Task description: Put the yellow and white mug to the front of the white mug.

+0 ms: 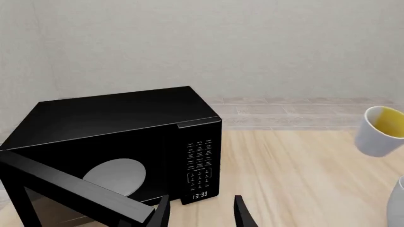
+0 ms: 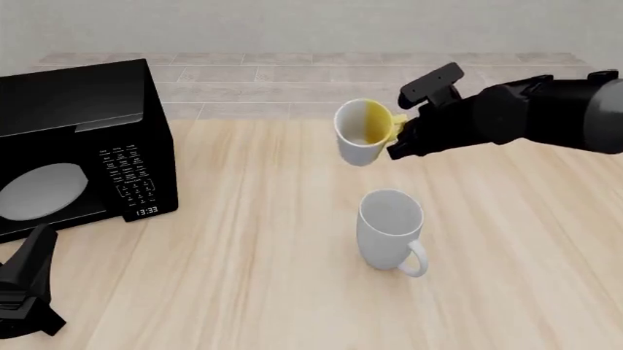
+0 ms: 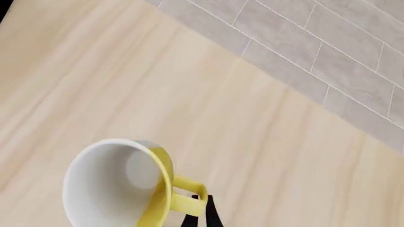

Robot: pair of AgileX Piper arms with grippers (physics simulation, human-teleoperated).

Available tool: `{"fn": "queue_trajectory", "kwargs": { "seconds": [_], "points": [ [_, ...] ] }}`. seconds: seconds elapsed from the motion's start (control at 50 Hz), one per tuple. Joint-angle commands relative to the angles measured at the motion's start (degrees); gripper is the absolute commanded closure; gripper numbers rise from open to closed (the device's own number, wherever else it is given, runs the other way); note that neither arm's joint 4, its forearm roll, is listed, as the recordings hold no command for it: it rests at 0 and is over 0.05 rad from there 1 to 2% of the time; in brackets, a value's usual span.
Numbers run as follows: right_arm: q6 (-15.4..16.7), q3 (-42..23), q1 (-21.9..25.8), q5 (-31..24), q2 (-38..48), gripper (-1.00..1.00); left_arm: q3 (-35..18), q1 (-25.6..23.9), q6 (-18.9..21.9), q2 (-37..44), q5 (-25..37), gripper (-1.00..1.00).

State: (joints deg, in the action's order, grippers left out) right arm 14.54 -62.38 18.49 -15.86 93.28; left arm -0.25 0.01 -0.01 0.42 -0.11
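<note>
The yellow and white mug [image 2: 360, 133] hangs tilted in the air, its inside showing, beyond the white mug [image 2: 389, 230]. My right gripper [image 2: 398, 130] is shut on its yellow handle [image 3: 187, 197]. In the right wrist view the mug's white inside [image 3: 110, 182] fills the lower left, with two dark fingertips [image 3: 203, 212] at the handle. The white mug stands upright on the table, handle toward the near right. In the left wrist view my left gripper [image 1: 202, 215] is open and holds nothing, and the held mug [image 1: 381, 130] shows far off. In the front view that gripper [image 2: 28, 288] sits low at the near left.
A black microwave [image 2: 78, 146] stands at the far left with its door [image 1: 69, 189] swung open and a white plate [image 1: 117, 175] inside. The open door is close ahead of my left gripper. A tiled strip [image 2: 292, 80] runs along the table's far edge.
</note>
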Motion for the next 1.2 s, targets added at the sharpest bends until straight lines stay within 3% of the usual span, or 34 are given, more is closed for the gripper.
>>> {"fn": "queue_trajectory", "kwargs": {
  "seconds": [0.02, 0.4, 0.88, 1.2],
  "points": [
    [-3.3, 3.8, -3.1, 4.2, 0.0, 1.0, 0.0, 0.0, 0.0, 0.0, 0.0, -1.0],
    [-4.5, 3.5, -7.4, 5.6, 4.8, 1.0, 0.0, 0.0, 0.0, 0.0, 0.0, -1.0],
    [-8.5, 3.8, -10.2, 8.0, 10.7, 1.0, 0.0, 0.0, 0.0, 0.0, 0.0, -1.0],
    [-11.2, 4.6, -9.1, 10.6, 14.3, 1.0, 0.0, 0.0, 0.0, 0.0, 0.0, -1.0]
  ]
}}
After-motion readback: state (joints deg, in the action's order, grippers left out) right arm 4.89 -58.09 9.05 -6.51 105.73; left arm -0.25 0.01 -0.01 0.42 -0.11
